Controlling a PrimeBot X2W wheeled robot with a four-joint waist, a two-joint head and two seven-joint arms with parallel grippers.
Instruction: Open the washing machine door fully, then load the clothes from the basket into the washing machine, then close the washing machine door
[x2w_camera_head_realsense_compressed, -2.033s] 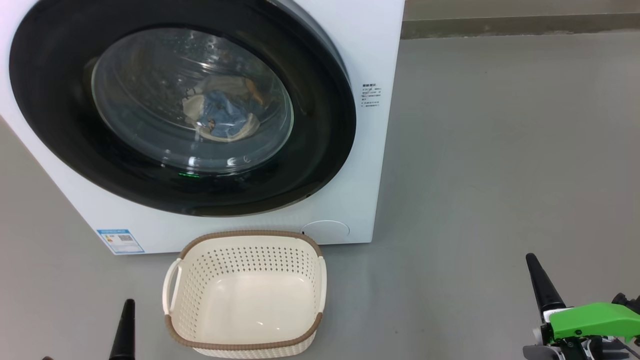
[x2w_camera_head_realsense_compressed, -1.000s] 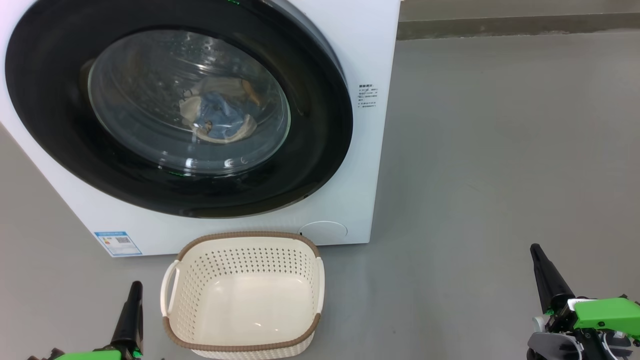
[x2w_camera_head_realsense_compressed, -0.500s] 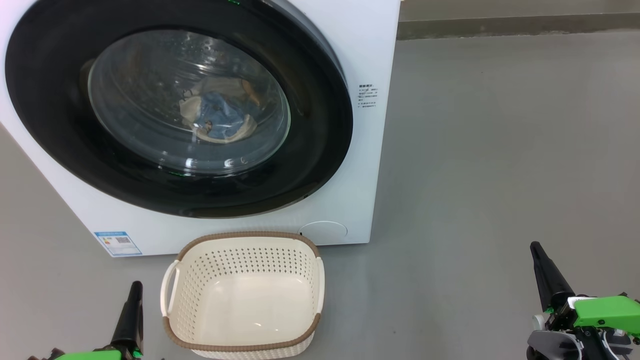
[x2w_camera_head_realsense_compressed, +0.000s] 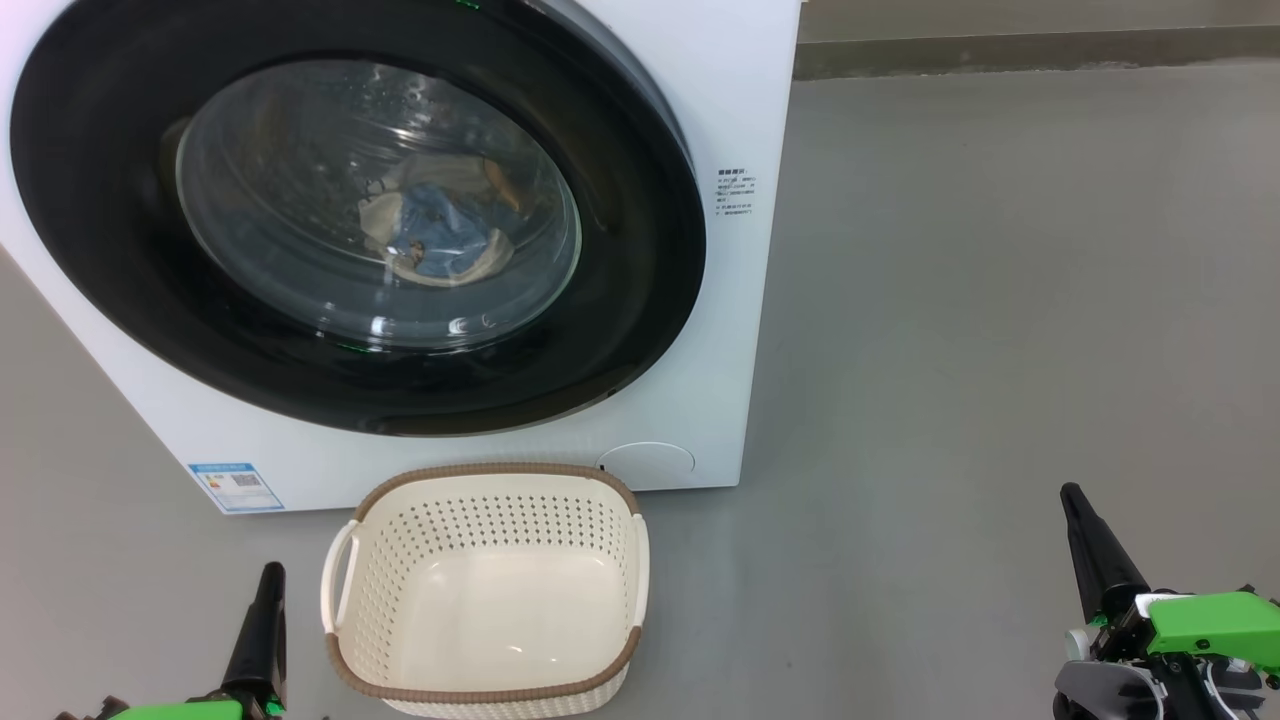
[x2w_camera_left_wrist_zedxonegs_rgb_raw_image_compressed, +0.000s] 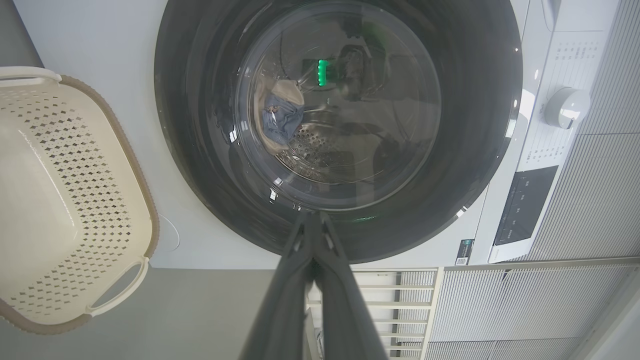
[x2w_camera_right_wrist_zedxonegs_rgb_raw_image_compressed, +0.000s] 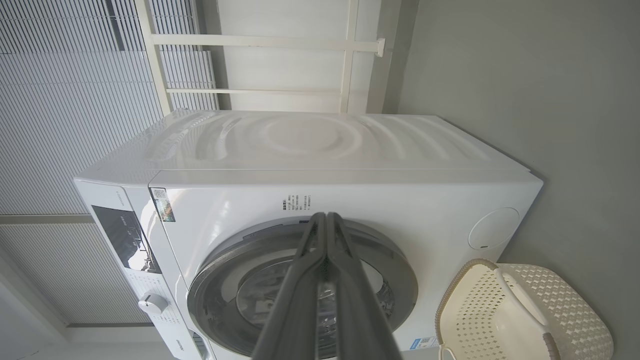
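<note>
Left wrist view: white dial beside the washing machine door, clothes behind it; both jaws tight together.

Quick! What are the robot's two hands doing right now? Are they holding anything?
Left gripper: shut, holding nothing.
Right gripper: shut, holding nothing.
</note>
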